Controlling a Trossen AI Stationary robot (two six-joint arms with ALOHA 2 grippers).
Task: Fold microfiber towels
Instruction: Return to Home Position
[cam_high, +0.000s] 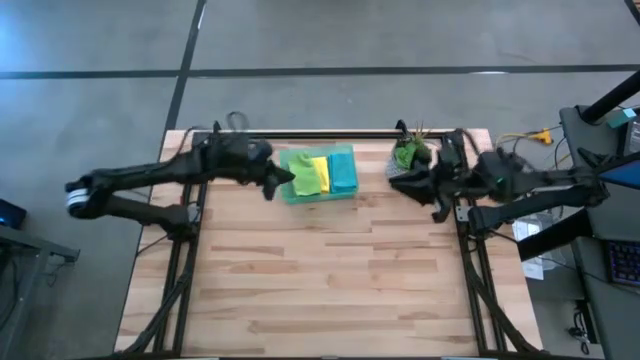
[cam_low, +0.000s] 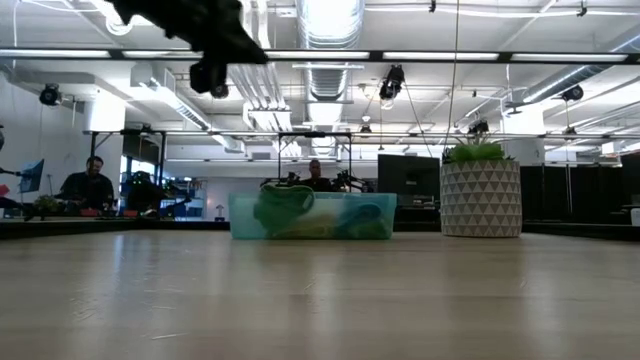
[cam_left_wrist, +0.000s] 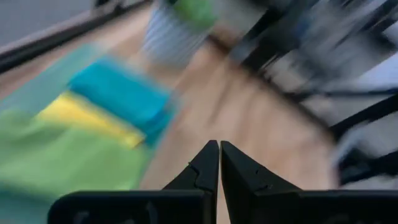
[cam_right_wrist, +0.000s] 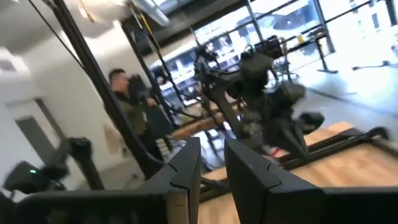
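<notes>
Green, yellow and blue towels (cam_high: 322, 172) side by side in tray (cam_high: 300, 152), left gripper (cam_left_wrist: 219, 149) high beside tray, jaws touching, empty, right gripper (cam_right_wrist: 212, 155) near plant (cam_high: 408, 153), jaws slightly apart, empty

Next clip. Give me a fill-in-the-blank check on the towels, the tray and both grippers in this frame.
1. In the translucent green rectangular tray, the folded yellow microfiber towel lies between a lime green towel and the ___ one.
2. The left gripper, raised beside the tray, has its jaws ___ with nothing in them.
3. The right gripper, jaws open, is next to the white patterned pot holding a green ___.

Missing words: teal-blue; shut; plant.
</notes>
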